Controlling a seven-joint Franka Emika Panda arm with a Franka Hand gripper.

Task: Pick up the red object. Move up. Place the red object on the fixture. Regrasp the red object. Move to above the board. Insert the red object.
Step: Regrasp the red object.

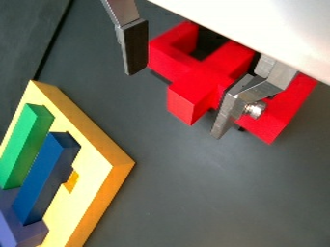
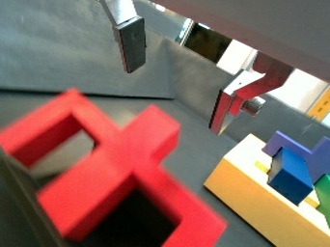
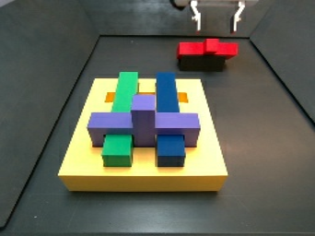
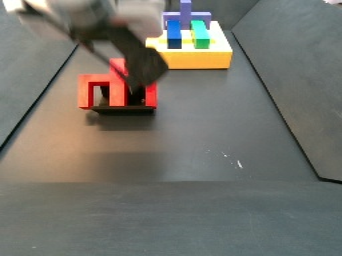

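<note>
Above the red object hangs the gripper, its two silver fingers spread apart with nothing between them. In a side view the fingertips sit clear of the piece, at the far end of the dark surface. In a wrist view the gripper straddles the red object: one finger stands just beside one edge of the piece and the other finger stands in front of its opposite side. Whether either pad touches the red cannot be told.

The red object rests on the fixture, a black holder whose dark body shows beneath the red in a side view. From the opposite side view the red object lies on the fixture, with the blurred dark arm slanting down over it and hiding part of its right side. In a wrist view the red object fills the near field, blurred, its crossbar and stem lying flat.

Well apart from the fixture sits the board, a yellow slab with orange slots. On it stand a green bar, a blue bar and a purple block crossing both. The surface between board and fixture is bare. In a wrist view a corner of the board lies near the gripper.
</note>
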